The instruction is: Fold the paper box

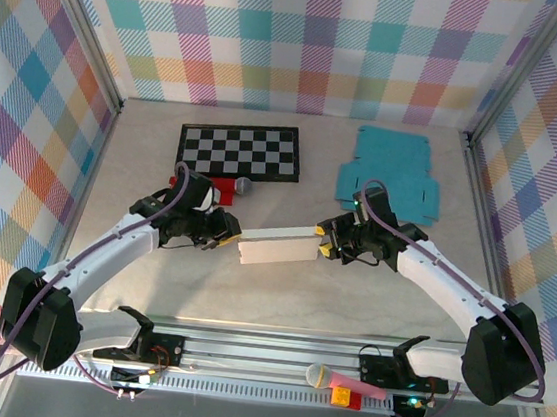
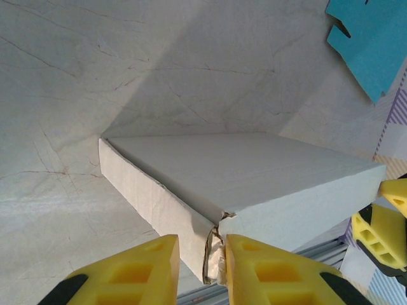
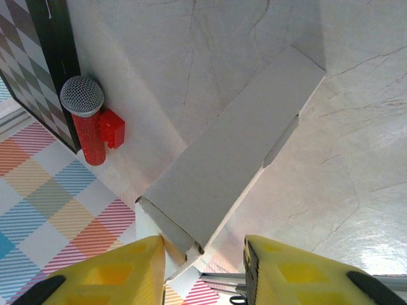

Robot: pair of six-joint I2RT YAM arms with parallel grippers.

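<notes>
A white paper box (image 1: 276, 246), closed and flat, is held slanted above the middle of the table between both arms. My left gripper (image 1: 227, 239) is at its left end. In the left wrist view the box (image 2: 254, 171) has a torn, crumpled corner between the yellow fingers of the left gripper (image 2: 202, 244); the right finger touches it and a gap shows on the left side. My right gripper (image 1: 327, 242) is at the box's right end. In the right wrist view the right gripper (image 3: 203, 244) stands partly open, and the box (image 3: 235, 159) corner rests against its left finger.
A black-and-white checkerboard (image 1: 240, 150) lies at the back left, with a red microphone (image 1: 225, 189) and a red brick (image 3: 113, 127) in front of it. A flat teal box cutout (image 1: 388, 171) lies at the back right. Another microphone (image 1: 339, 380) sits on the front rail.
</notes>
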